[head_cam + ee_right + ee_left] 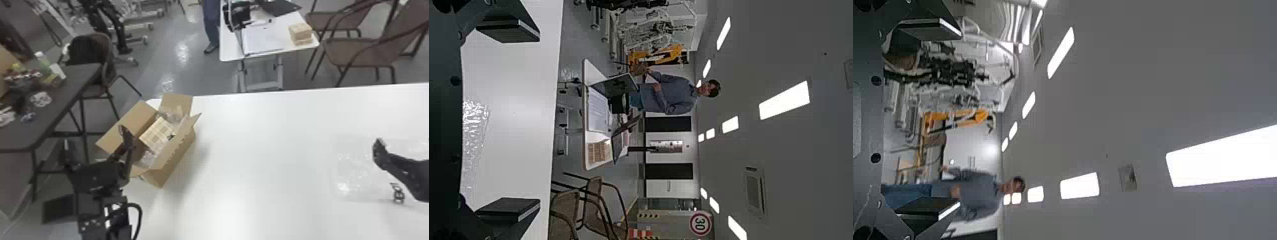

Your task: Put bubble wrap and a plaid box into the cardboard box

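Plaid box (157,134) in cardboard box (178,156)

Left arm (102,198): black, built of boxy, angular segments, with small light dots and white patches on its casing; a thick black cable (139,217) loops out from its side. Left wrist plate (872,125): dark grey, flat, pierced by round black holes. Left jaws: black, block-shaped at the ends, each with a pale edge strip. Right arm (415,178): black. Right jaws: matte black, with flat, angular, wedge-like ends.
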Robot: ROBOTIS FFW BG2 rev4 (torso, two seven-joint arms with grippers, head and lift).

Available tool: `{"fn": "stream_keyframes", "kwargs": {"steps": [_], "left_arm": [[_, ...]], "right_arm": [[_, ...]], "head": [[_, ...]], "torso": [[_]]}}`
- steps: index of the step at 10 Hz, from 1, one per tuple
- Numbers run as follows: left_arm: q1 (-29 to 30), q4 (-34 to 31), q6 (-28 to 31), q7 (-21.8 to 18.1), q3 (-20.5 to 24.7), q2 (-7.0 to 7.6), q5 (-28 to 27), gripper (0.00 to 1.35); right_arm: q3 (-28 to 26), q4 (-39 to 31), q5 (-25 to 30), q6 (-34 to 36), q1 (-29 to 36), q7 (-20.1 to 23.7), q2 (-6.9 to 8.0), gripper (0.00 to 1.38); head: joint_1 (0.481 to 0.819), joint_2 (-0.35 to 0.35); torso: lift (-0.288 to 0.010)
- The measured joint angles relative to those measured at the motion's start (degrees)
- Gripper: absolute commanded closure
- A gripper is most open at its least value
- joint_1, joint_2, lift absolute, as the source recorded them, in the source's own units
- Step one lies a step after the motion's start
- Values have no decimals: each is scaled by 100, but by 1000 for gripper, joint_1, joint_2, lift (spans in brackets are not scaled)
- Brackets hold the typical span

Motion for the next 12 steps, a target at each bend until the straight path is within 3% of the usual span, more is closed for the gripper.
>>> {"fn": "stream_keyframes", "kwargs": {"steps": [1,2,5,7,12], "left_arm": [[1,-121,377,-583,-37,0,-68,128],[50,-202,781,-835,-152,0,-92,128],[433,-272,1496,-794,-541,0,-106,122],[742,-283,1703,-625,-512,0,-75,124],[1571,-486,1773,-668,-458,0,-97,130]], "right_arm": [[11,-87,62,4,63,-21,39,128],[33,-175,160,39,155,-142,97,128],[102,-455,484,124,610,-604,300,128],[105,-646,854,238,855,-749,321,128],[147,-1060,801,452,1885,-1008,296,128]], "head": [[695,200],[695,173],[695,134],[695,145],[695,165]], "torso": [[-103],[-103],[-103],[-103],[-103]]}}
